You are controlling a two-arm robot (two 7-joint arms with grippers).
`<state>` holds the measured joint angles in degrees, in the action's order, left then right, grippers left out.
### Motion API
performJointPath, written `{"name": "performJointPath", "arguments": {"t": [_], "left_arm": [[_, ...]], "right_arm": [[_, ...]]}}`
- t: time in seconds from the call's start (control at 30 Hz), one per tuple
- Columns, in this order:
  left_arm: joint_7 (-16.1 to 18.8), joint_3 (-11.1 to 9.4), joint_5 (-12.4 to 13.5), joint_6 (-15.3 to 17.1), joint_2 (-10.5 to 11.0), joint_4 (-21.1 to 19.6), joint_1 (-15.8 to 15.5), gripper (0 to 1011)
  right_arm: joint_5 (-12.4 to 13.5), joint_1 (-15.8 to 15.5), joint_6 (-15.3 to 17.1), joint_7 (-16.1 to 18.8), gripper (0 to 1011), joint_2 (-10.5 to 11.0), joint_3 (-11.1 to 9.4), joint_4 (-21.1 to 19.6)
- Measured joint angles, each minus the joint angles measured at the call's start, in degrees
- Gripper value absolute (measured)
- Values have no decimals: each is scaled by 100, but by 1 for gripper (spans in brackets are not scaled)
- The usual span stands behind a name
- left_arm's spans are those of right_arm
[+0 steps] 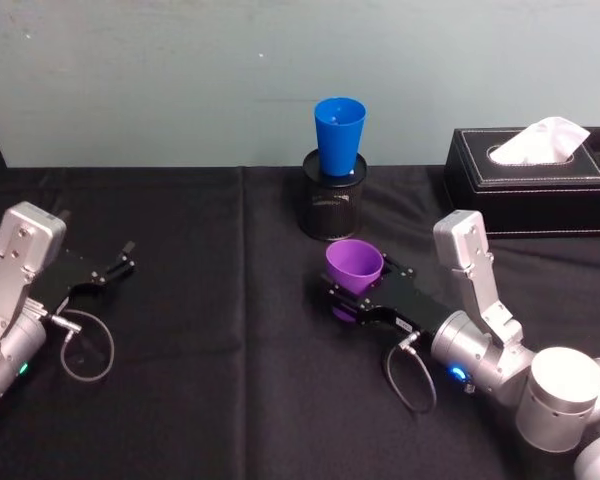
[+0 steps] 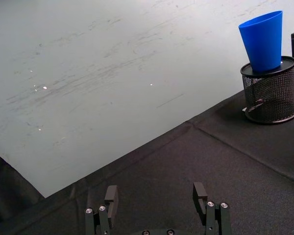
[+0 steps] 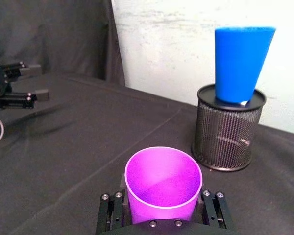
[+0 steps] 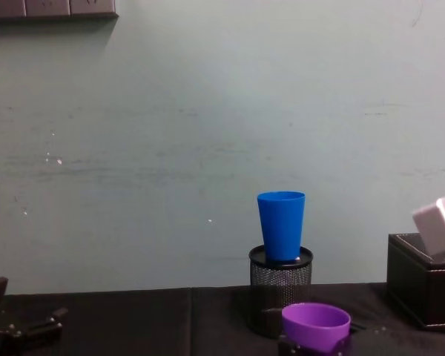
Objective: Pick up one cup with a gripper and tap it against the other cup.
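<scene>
Table (image 1: 230,400): covered with black cloth and set against a pale wall.

Black tissue box (image 1: 530,180): noted at the far right of the table, with a white tissue standing out of its slot.

Right gripper (image 1: 358,282): seen low over the cloth just right of centre. Its fingers (image 3: 110,213) are clamped on opposite sides of the purple cup.

Left gripper (image 2: 155,193): found at the left edge of the table, well apart from both cups. Its fingers are spread apart and nothing is held between them.

Black mesh holder (image 1: 332,205): placed at the back centre, near the wall.

Blue cup (image 1: 340,135): seated upright, wide end up, on the top of the mesh holder.

Purple cup (image 1: 355,265): held upright, mouth up, in front of the holder on the robot's side. It is near the blue cup and lower than it, and not touching it. Whether its base rests on the cloth cannot be told.
</scene>
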<state>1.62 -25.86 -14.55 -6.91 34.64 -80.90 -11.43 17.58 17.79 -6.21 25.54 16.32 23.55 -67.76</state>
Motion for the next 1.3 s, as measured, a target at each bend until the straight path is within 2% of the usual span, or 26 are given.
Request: {"name": "performJointPath", "arguments": {"t": [0.27,0.5,0.73,1.3], "left_arm": [[0,0,0,0,0,0,0,1000],[0,0,0,0,0,0,0,1000],[0,0,0,0,0,0,0,1000],[0,0,0,0,0,0,0,1000]], "right_arm": [[-30,-143,118,-19,726,119,-108,-490],[-156,-274,478,-224,726,293,-181,-1227],[-249,-344,717,-363,726,378,-263,-1654],[-250,-344,719,-368,726,381,-255,-1652]]}}
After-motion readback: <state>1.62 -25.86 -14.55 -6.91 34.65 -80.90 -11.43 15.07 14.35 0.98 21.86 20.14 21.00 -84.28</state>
